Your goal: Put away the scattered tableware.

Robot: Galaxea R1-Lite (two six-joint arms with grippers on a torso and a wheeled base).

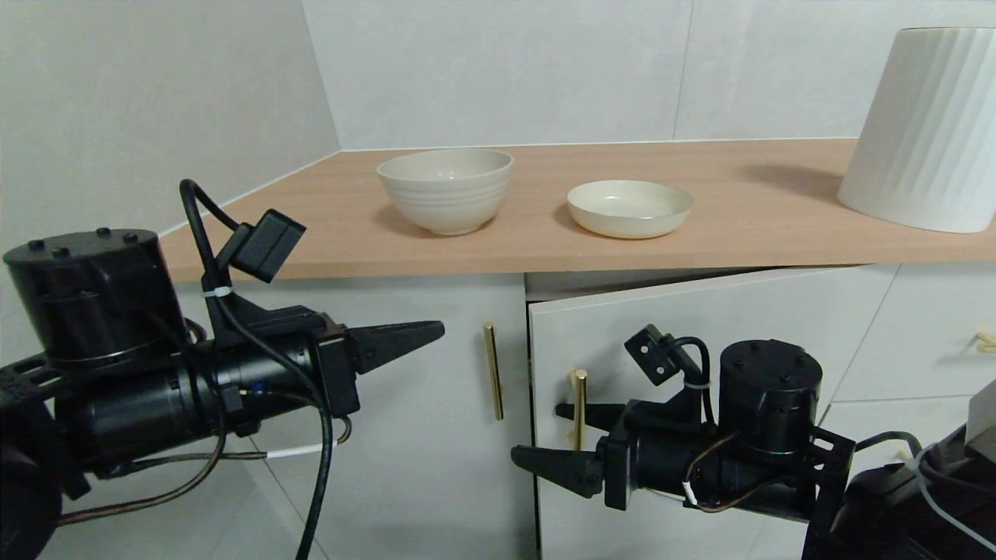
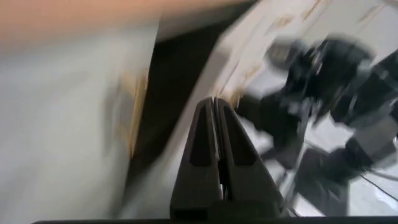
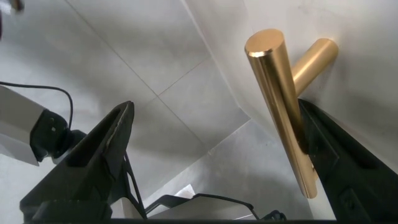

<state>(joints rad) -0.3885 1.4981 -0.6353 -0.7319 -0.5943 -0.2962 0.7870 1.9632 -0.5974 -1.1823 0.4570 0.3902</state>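
Desk (image 1: pixel 747 233), wood top, over white cupboards.
- Bowl (image 1: pixel 445 189): cream, ribbed, upright, towards the desk's left corner.
- Shallow dish (image 1: pixel 629 207): cream, upright, just right of the bowl, not touching it.
- Ribbed white shade (image 1: pixel 926 128): far right of the desk, well apart from the dish.
- Right cupboard door (image 1: pixel 700 327): slightly ajar.
- Gold bar handle (image 1: pixel 579 408), on that door.
- Left door's handle (image 1: pixel 492 381).
- Left claw (image 1: pixel 440 330): fingers pressed together, nothing held, level before the left door, below the desk edge.
- Right claw (image 1: pixel 541 434): spread wide, the ajar door's handle standing between its fingers, close beside one, not clamped.
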